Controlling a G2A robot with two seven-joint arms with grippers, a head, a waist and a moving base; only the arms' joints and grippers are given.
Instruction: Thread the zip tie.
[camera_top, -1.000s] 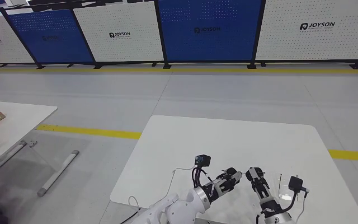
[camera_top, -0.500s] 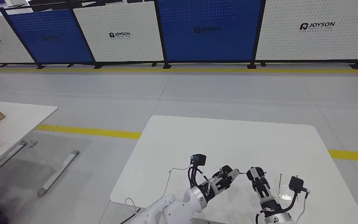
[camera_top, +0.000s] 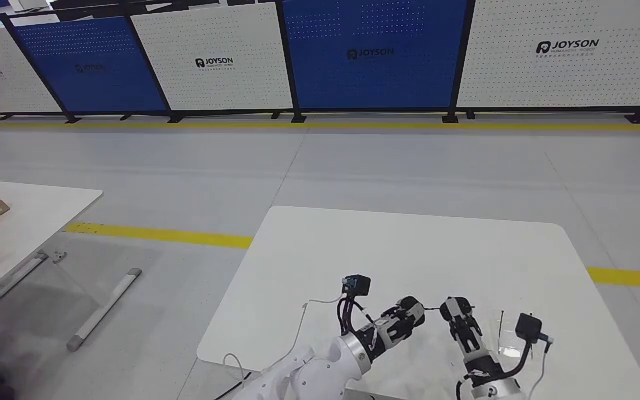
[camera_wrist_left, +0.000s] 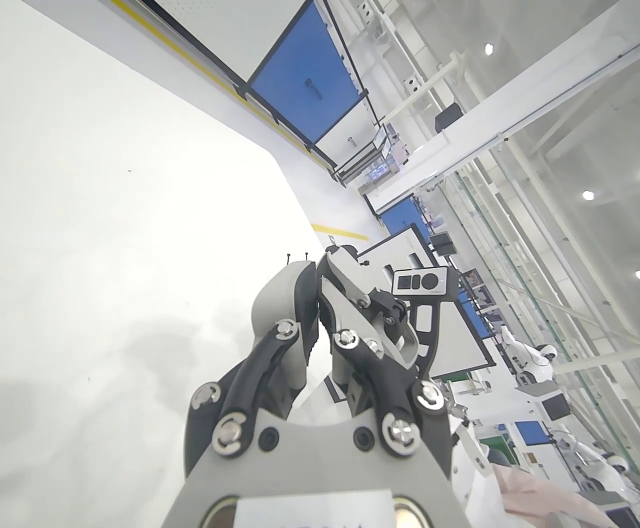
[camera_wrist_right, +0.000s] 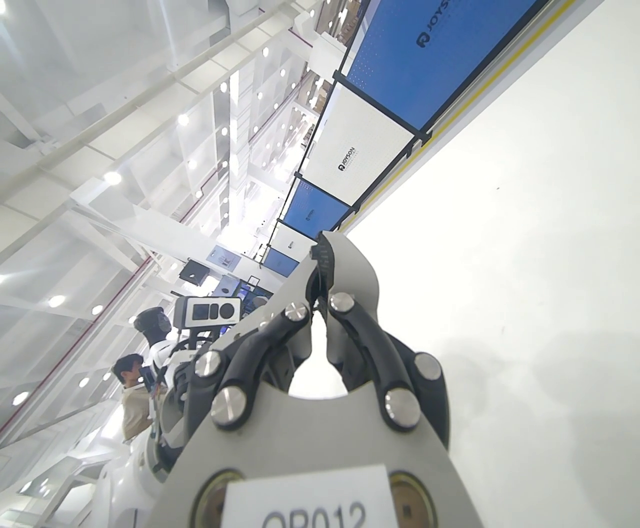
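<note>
In the top view, a white rectangular table (camera_top: 400, 250) is seen with both arms set over its near edge. The left gripper (camera_top: 412, 303) and the right gripper (camera_top: 452, 305) are held just beside each other, tips turned toward one another and nearly touching. A thin black zip tie (camera_top: 501, 325) is held up in the air between the two gripper tips.

In the left wrist view, the left gripper (camera_wrist_left: 318, 280) is seen above the table (camera_wrist_left: 125, 175) with its grey fingers and ribbed black pads pressed together. The right gripper (camera_wrist_left: 340, 260) is seen directly behind it, tip close against tip. The thin zip tie is pinched there.

In the right wrist view, the right gripper (camera_wrist_right: 320, 250) is shown over the table (camera_wrist_right: 525, 200) with its fingers brought together, the ribbed black pads meeting at the tip. The thin black zip tie is held between them.
</note>
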